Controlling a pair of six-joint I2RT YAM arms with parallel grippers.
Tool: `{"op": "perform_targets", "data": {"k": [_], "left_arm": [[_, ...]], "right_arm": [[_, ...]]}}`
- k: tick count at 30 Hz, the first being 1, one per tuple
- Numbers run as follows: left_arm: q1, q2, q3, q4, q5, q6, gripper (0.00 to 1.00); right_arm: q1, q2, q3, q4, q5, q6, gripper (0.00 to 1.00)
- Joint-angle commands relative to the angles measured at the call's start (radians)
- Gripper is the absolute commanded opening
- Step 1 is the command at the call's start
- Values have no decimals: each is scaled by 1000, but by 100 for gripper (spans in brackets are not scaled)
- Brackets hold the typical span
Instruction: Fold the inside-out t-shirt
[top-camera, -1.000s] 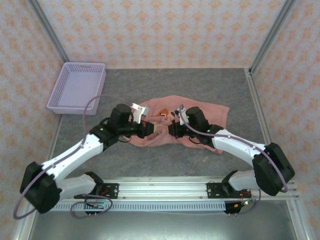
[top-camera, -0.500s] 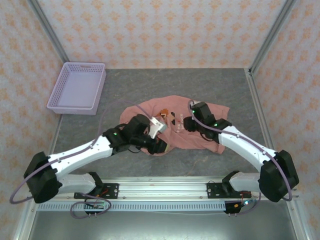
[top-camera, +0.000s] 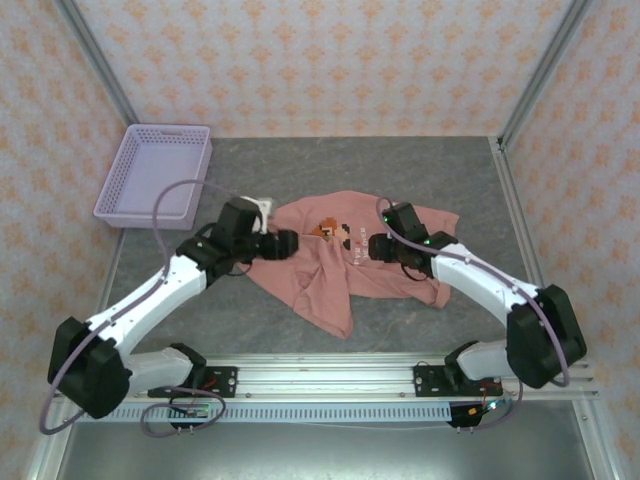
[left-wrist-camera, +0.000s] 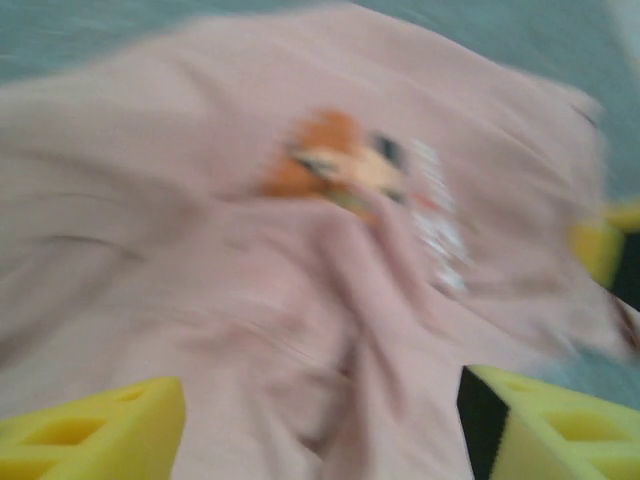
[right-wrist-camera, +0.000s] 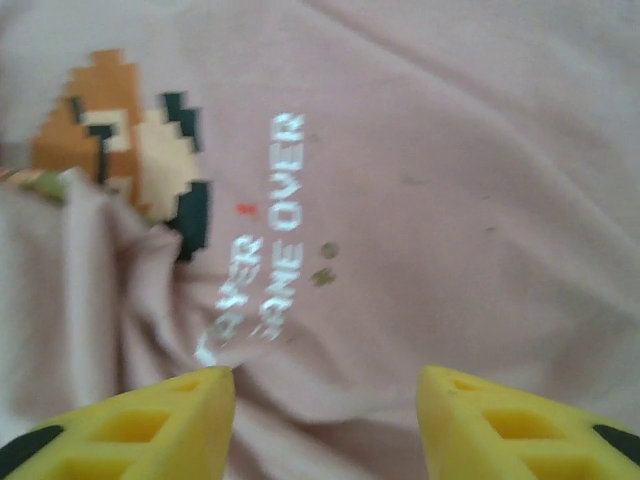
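Note:
The salmon-pink t-shirt (top-camera: 400, 272) lies crumpled on the grey table, its blocky orange, brown and white print (top-camera: 336, 232) facing up. A long fold of it (top-camera: 330, 305) trails toward the near edge. My left gripper (top-camera: 288, 243) hovers at the shirt's left edge, open, its yellow fingers (left-wrist-camera: 95, 435) wide apart over blurred cloth (left-wrist-camera: 330, 300). My right gripper (top-camera: 373, 247) sits over the shirt just right of the print, also open. Between its yellow fingers (right-wrist-camera: 130, 425) lies flat cloth, with the print (right-wrist-camera: 125, 160) and white lettering (right-wrist-camera: 275, 230) ahead.
A lilac mesh basket (top-camera: 150, 205) stands at the back left of the table. Metal frame posts (top-camera: 510, 215) run along the right side, and a rail (top-camera: 320, 380) crosses the near edge between the arm bases.
Both grippers, shut on the shirt's middle a second ago, have opened and let go. The left arm swung toward the near edge, then back left, leaving a fold drawn out toward the near edge.

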Motion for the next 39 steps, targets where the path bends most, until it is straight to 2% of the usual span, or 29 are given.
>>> {"op": "perform_targets", "data": {"k": [1, 5, 7, 9, 13, 17, 19, 22, 24, 26, 27, 29, 31, 33, 36, 39], "left_arm": [[80, 165, 103, 57, -225, -23, 79], [96, 512, 437, -120, -260, 103, 80], [99, 634, 550, -176, -252, 143, 81], [112, 757, 659, -237, -183, 175, 82], [120, 924, 837, -322, -28, 207, 86], [119, 986, 882, -337, 83, 211, 75], [119, 999, 882, -337, 104, 213, 64], [119, 1031, 905, -348, 128, 218, 42], [121, 1046, 941, -364, 127, 236, 20], [123, 1017, 961, -345, 107, 243, 5], [124, 979, 961, -321, 96, 248, 1], [124, 871, 934, -245, 70, 250, 0], [122, 716, 834, -107, 89, 250, 0], [113, 515, 679, 46, 101, 250, 0], [74, 285, 456, 169, 96, 248, 0], [-33, 94, 215, 222, 37, 273, 0]], "right_arm": [[-172, 134, 104, 117, 5, 52, 53], [-201, 431, 395, -1, -17, -32, 60], [-195, 525, 493, -40, -41, -60, 62], [-186, 599, 578, -72, -36, -96, 67], [-164, 753, 783, -218, 10, -184, 71], [-156, 877, 933, -342, 21, -255, 71], [-155, 913, 977, -368, 2, -269, 65], [-156, 952, 1045, -384, -7, -280, 34], [-155, 956, 1095, -385, 2, -282, 15], [-155, 926, 1129, -368, 29, -292, 2], [-156, 893, 1134, -342, 38, -302, 0], [-159, 816, 1134, -296, 50, -321, 0], [-159, 710, 1082, -240, 55, -348, 0], [-158, 553, 949, -160, 40, -362, 0], [-149, 309, 696, -40, -7, -333, 0], [-118, 82, 418, 15, 7, -266, 0]]}}
